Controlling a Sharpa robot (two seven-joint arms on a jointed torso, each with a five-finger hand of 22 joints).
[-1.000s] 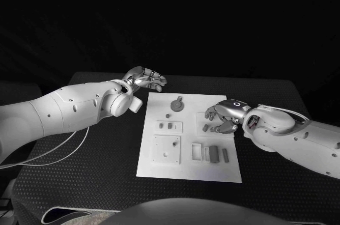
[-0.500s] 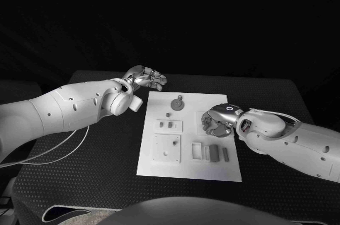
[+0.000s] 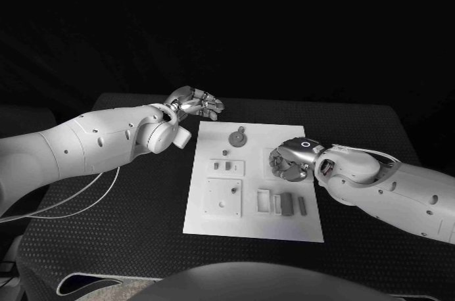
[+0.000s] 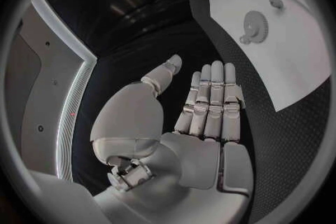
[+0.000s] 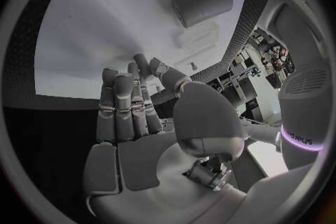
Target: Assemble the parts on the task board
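While the white rectangular task board (image 3: 252, 183) lies at the frame's centre on the black table (image 3: 360, 127), the silver right hand (image 3: 287, 162) hovers over its right-middle edge, fingers curled, holding nothing; the silver left hand (image 3: 197, 104), upper left of the board, is spread and empty; small grey parts (image 3: 288, 204) sit lower right, a round grey gear (image 3: 237, 139) near the top.
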